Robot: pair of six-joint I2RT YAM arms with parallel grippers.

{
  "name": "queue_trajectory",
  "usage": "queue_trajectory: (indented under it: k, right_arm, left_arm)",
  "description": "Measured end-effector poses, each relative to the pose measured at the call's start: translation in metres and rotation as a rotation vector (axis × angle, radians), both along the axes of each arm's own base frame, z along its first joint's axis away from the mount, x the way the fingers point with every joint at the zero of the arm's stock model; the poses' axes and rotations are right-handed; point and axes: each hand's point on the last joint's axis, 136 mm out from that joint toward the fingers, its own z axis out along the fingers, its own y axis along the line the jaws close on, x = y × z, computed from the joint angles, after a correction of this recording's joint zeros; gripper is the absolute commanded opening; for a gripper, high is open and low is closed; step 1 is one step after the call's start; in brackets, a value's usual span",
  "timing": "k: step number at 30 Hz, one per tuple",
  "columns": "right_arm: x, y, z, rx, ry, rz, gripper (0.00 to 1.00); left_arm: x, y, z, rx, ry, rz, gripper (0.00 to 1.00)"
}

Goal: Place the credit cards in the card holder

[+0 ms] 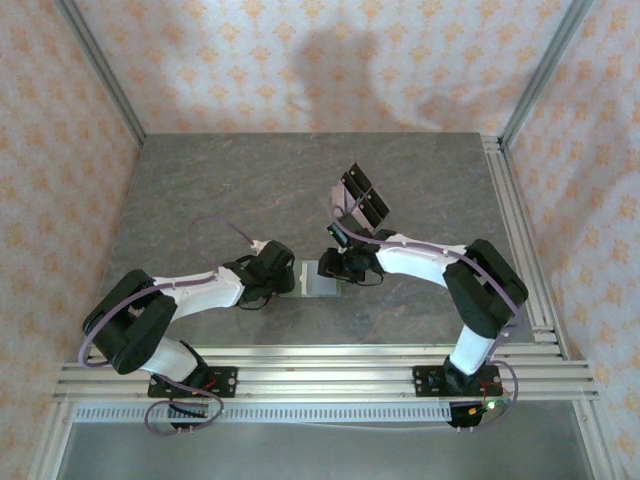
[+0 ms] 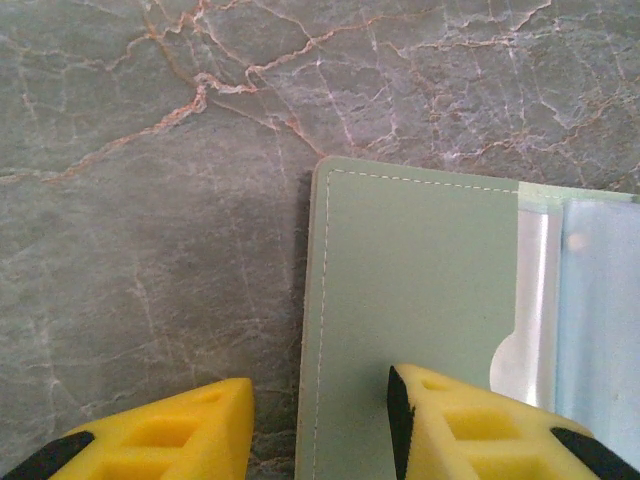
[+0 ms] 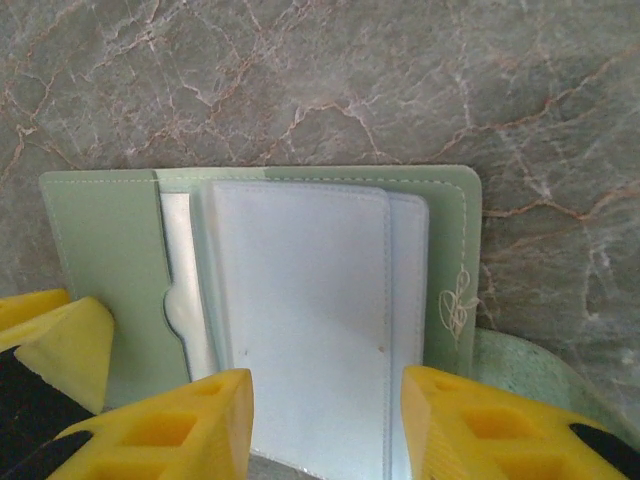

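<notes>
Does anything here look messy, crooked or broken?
Nothing looks broken or spilled. The credit cards lie in a crooked, overlapping bunch on the table, beyond the card holder, which lies open.

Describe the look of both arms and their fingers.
The left arm and right arm have white shells, bulky black joints, black base plates, and a thin purple cable looping along each. The left fingers and right fingers are yellow wedge blocks with recessed pockets, black at the rear.

Robot test booth, grey marbled tabletop [image 1: 250, 190], aluminium rail frame [image 1: 320, 375], peach patterned walls [image 1: 300, 60] on three sides
</notes>
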Motion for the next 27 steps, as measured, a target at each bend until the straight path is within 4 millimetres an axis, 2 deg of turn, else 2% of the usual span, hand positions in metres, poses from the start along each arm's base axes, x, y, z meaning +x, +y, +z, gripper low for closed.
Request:
queue_trajectory:
  k: [14,22,27]
  right_arm:
    - [0.001,0.004,-0.011,0.0,0.02,0.003,0.45]
    - [-0.001,0.019,-0.006,0.077,0.038,0.031,0.41]
    - [0.001,0.03,0.003,0.131,0.044,0.04,0.41]
  left_arm:
    - [0.0,0.0,0.0,-0.002,-0.002,0.0,0.41]
    - [0.0,0.0,0.0,-0.006,-0.006,0.002,0.4]
    - [0.0,0.0,0.0,-0.01,-0.01,0.002,0.4]
